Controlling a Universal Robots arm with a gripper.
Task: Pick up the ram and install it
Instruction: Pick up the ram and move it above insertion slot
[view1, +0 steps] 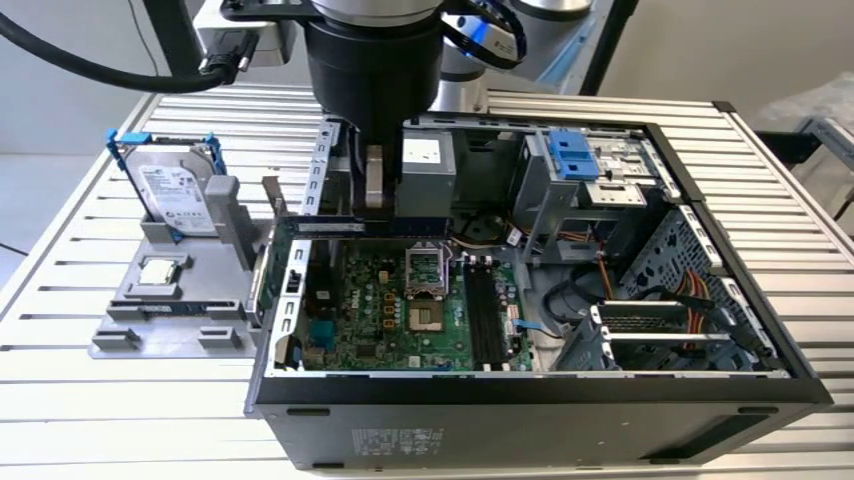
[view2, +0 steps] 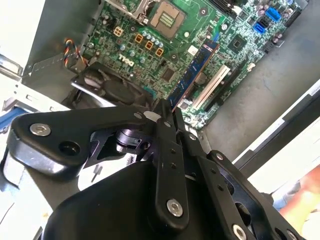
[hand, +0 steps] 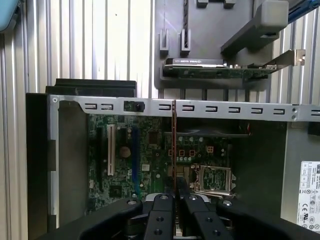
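The ram (view1: 334, 223), a thin bluish stick, hangs level above the far part of the green motherboard (view1: 387, 310) inside the open computer case (view1: 534, 400). My gripper (view1: 378, 208) is shut on it from above. In the exterior view the stick lies left to right, crosswise to the long black slots (view1: 487, 315) beside the processor socket (view1: 424, 270). In the second wrist view the ram (view2: 192, 75) runs out from my gripper (view2: 167, 112) over the board. The first wrist view has the ram (hand: 173, 145) edge-on as a thin line ahead of my gripper (hand: 175, 194).
A hard drive (view1: 180, 195) stands in a grey fixture (view1: 167, 300) at the exterior view's left. An expansion card (hand: 215, 70) lies on that fixture. A drive cage (view1: 587, 170) and cables (view1: 694, 290) fill the case's right side. The slatted table (view1: 107, 400) surrounds the case.
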